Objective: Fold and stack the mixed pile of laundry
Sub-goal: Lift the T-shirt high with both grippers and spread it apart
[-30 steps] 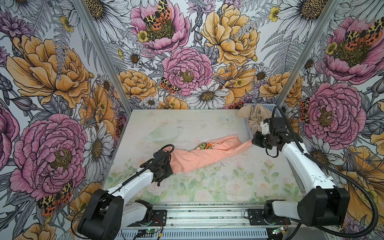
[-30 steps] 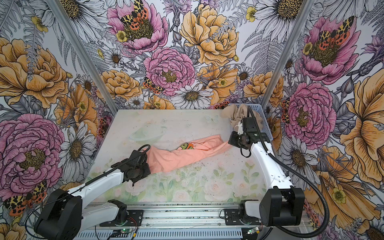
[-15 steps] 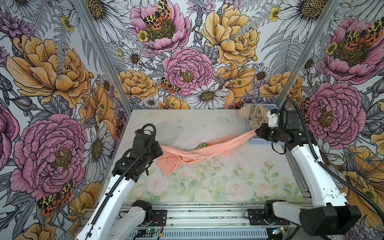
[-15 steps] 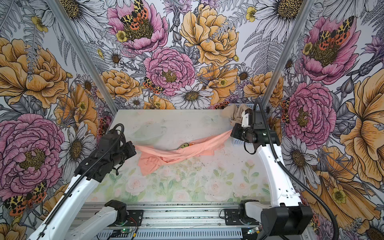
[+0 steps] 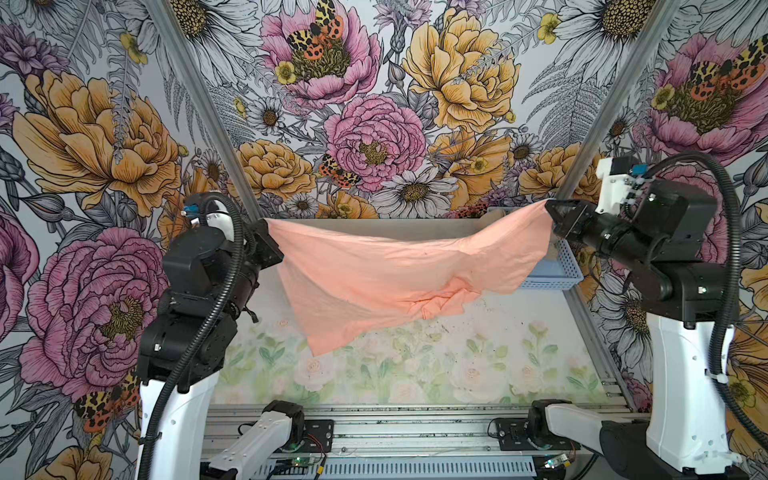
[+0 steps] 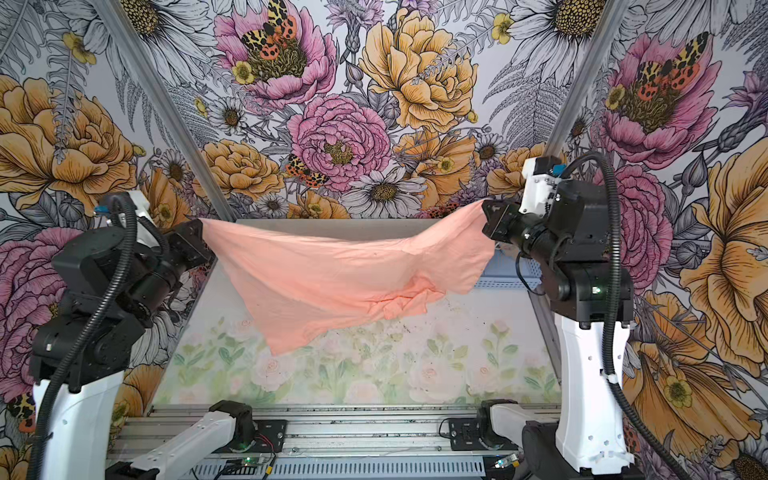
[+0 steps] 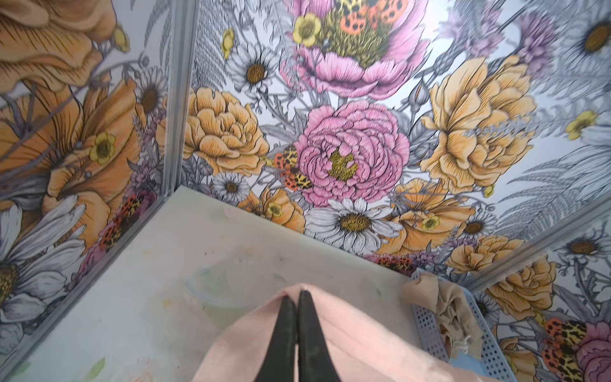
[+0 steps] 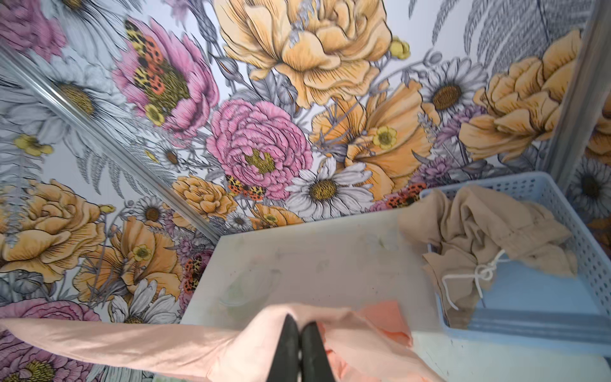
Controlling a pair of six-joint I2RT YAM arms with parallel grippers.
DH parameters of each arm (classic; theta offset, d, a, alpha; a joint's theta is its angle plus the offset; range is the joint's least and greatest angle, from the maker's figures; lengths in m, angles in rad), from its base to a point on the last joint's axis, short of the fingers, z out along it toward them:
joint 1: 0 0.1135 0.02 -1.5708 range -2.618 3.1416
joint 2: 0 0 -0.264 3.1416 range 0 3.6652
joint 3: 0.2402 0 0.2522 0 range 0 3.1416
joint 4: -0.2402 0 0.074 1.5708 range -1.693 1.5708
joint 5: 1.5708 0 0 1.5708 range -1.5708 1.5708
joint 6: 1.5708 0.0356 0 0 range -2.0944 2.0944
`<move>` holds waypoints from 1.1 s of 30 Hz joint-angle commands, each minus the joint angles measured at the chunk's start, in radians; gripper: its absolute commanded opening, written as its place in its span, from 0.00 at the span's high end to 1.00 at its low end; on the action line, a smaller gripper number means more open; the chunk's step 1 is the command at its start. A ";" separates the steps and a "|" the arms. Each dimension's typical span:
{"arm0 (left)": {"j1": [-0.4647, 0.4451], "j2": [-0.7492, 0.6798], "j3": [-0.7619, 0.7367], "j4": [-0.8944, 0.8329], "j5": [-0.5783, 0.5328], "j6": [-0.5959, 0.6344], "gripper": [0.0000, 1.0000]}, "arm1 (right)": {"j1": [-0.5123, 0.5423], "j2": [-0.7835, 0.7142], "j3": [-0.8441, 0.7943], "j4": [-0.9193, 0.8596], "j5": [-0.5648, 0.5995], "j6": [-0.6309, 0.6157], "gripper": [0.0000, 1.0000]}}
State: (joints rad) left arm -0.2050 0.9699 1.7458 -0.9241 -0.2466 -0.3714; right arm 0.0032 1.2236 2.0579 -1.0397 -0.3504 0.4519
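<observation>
Above the far half of the worktop (image 5: 415,365), the salmon-peach T-shirt (image 5: 374,270) hangs spread in the air between both arms. Left gripper (image 5: 270,237) is pinched tight on the shirt's upper left corner. The left wrist view shows its fingertips (image 7: 286,317) pressed together with peach cloth around them. Right gripper (image 5: 555,218) is likewise clamped on the upper right corner, fingertips (image 8: 289,337) closed with fabric bunched over them. The shirt's top edge sags a little between the two grips. Its lower edge drapes to a point left of centre, with a crumpled fold right of centre. Cannot tell whether that low point touches the worktop. Beige-tan garment (image 8: 479,225) lies crumpled in the light blue basket (image 8: 588,244) at the far right corner, partly over the rim, with its white drawstring (image 8: 479,274) knotted on top.
</observation>
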 commanded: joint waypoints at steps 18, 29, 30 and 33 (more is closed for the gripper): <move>0.081 0.337 0.370 0.324 -0.043 0.202 1.00 | -0.003 0.483 0.698 0.404 0.061 0.013 1.00; 0.211 0.547 0.335 0.616 0.078 0.158 1.00 | -0.003 0.734 0.741 0.735 0.080 -0.016 1.00; 0.220 0.577 0.355 0.631 0.084 0.158 1.00 | -0.004 0.763 0.762 0.762 0.080 -0.018 1.00; 0.239 0.667 0.446 0.648 0.109 0.156 1.00 | -0.006 0.834 0.826 0.844 0.074 -0.018 1.00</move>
State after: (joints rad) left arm 0.0055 1.5883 2.1159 -0.3824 -0.1719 -0.2096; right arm 0.0036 2.0312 2.8128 -0.3805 -0.3000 0.4473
